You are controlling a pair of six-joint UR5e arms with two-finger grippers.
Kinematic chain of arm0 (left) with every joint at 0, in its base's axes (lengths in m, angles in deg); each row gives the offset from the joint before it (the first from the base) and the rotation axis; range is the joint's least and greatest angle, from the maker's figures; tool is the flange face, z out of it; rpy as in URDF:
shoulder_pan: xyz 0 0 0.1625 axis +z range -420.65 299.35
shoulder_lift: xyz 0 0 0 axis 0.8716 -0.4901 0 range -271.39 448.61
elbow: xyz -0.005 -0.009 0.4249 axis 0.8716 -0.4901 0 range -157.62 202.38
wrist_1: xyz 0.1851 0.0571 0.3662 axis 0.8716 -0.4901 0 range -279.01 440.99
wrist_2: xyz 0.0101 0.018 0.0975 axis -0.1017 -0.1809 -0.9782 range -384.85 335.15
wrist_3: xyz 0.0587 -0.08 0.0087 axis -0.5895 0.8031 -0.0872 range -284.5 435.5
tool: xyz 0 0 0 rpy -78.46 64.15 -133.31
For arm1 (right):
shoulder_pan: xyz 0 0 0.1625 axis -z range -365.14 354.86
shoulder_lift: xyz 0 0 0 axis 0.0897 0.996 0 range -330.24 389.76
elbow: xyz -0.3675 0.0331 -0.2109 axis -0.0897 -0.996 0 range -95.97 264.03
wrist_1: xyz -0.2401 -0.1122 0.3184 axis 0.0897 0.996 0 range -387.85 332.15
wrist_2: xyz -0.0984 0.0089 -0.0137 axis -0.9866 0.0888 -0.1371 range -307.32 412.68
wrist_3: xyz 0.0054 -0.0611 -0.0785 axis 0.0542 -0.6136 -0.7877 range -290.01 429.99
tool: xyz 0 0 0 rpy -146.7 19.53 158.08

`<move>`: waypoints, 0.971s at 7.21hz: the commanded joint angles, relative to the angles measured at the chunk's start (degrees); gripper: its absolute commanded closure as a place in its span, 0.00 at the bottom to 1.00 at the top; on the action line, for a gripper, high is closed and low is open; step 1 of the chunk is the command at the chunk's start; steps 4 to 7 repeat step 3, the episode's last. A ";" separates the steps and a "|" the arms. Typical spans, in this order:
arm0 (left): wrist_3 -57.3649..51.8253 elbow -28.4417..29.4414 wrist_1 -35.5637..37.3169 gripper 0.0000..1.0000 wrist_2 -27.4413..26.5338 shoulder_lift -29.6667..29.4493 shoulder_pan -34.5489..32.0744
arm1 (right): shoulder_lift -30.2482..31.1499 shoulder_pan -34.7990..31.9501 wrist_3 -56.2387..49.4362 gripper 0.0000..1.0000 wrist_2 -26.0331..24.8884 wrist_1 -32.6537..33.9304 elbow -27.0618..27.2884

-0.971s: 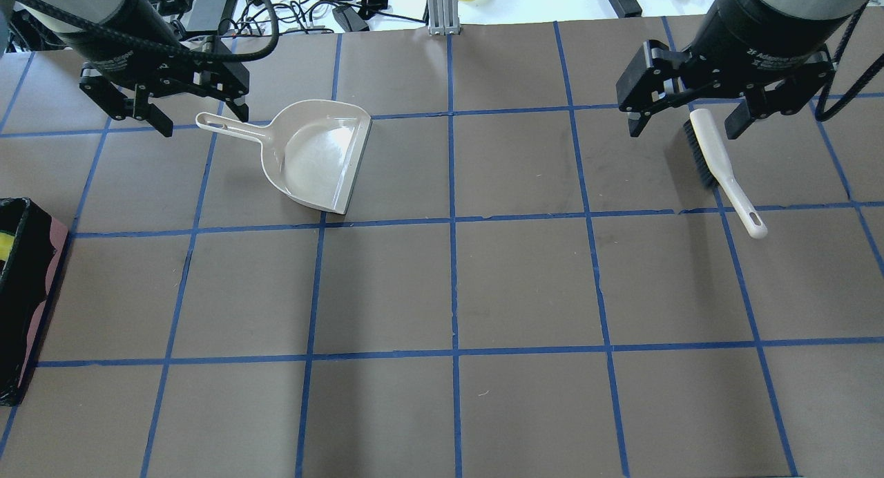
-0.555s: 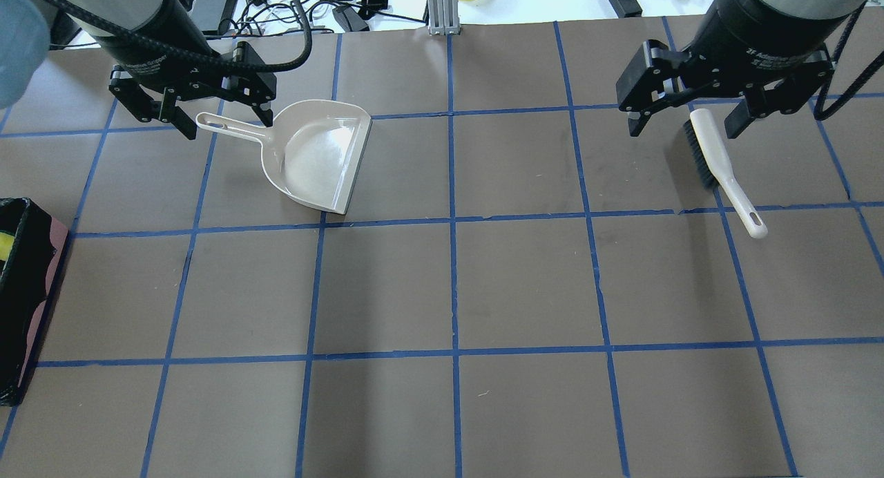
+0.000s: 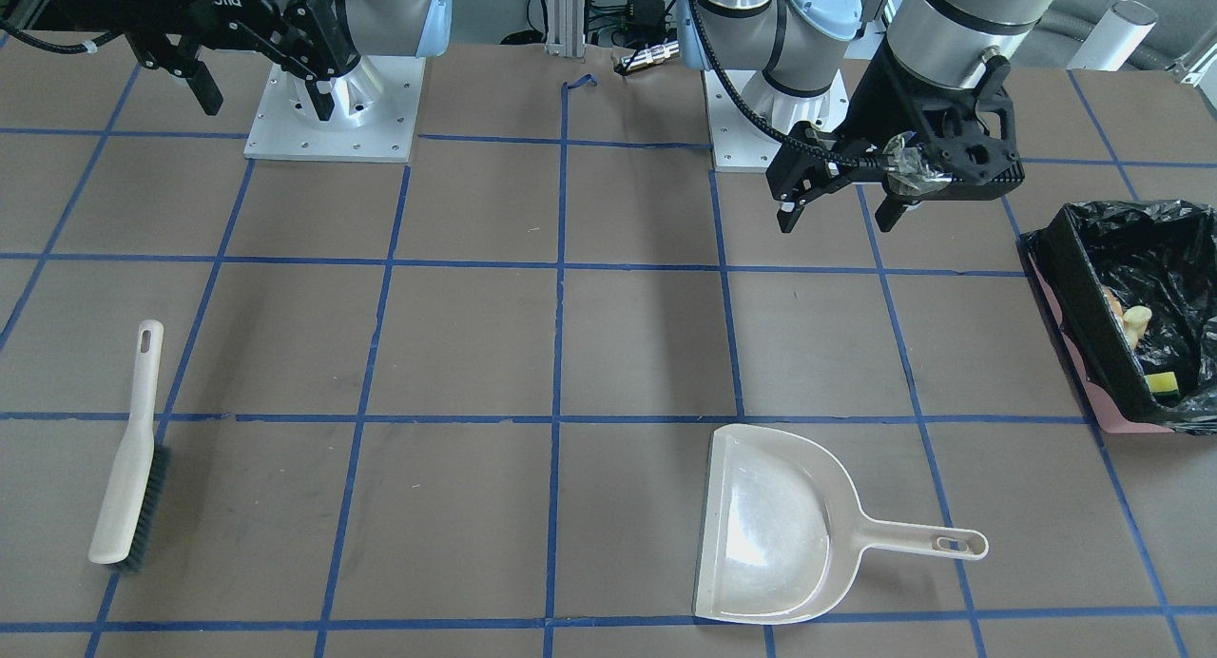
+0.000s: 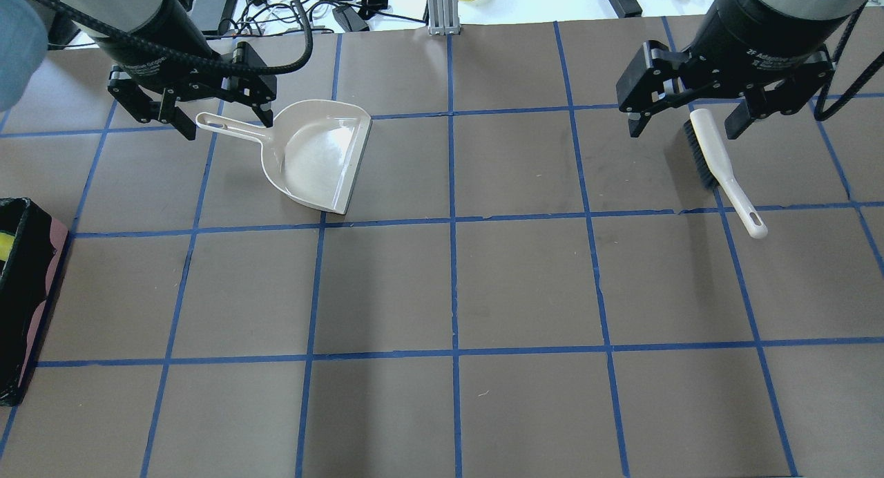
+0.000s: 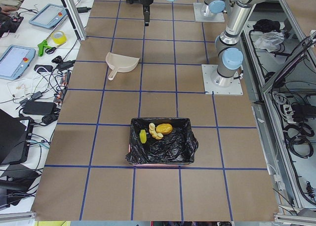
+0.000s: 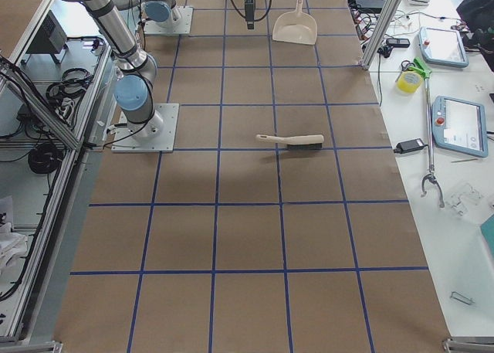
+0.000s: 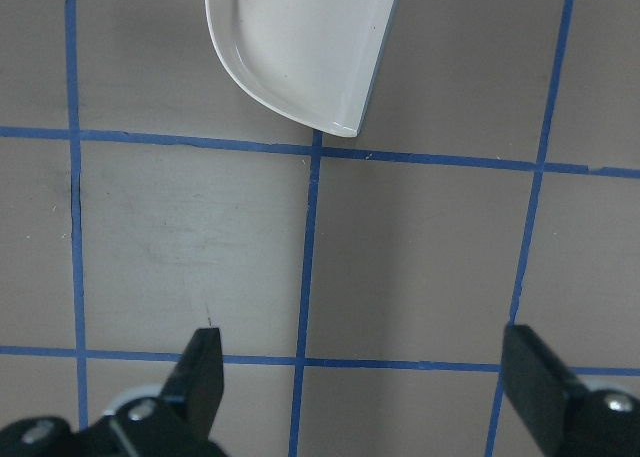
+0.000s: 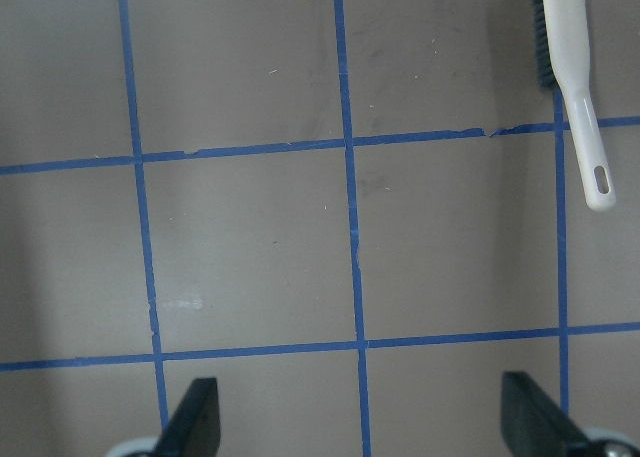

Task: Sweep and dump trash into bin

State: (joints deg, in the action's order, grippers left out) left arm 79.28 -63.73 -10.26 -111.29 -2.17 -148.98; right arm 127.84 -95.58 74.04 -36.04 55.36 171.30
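The bin (image 5: 183,143) is pink with a black bag lining and stands at the table's left end. The trash lies inside it: an orange-brown blob (image 5: 164,128), a cream crescent (image 5: 153,132) and a yellow-green wedge (image 5: 142,136). The front-facing view shows the bin (image 3: 1074,301) with the crescent (image 3: 1137,321) and wedge (image 3: 1162,384). My left gripper (image 4: 226,124) hangs open and empty, high above the table near the dustpan's handle. My right gripper (image 4: 684,129) also hangs open and empty, high up in front of the brush and to its left.
A beige dustpan (image 4: 318,157) lies flat on the brown mat at back left. A beige brush (image 4: 718,164) with dark bristles lies at back right. Cables and devices sit beyond the table's far edge (image 4: 442,23).
My left gripper moved right, staying in front of the dustpan, then held still. The right arm, dustpan and brush have not moved.
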 commanded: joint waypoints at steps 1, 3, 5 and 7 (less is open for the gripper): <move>0.10 -0.11 0.02 0.00 0.05 -0.36 0.00 | 0.00 0.00 0.00 0.00 -0.05 -0.06 0.00; 0.10 -0.46 0.02 0.00 0.05 -0.27 -0.09 | 0.00 0.00 0.00 0.00 -0.05 -0.15 0.00; 0.10 -0.46 0.02 0.00 0.05 -0.27 -0.09 | 0.00 0.00 0.00 0.00 -0.05 -0.15 0.00; 0.10 -0.46 0.02 0.00 0.05 -0.27 -0.09 | 0.00 0.00 0.00 0.00 -0.05 -0.15 0.00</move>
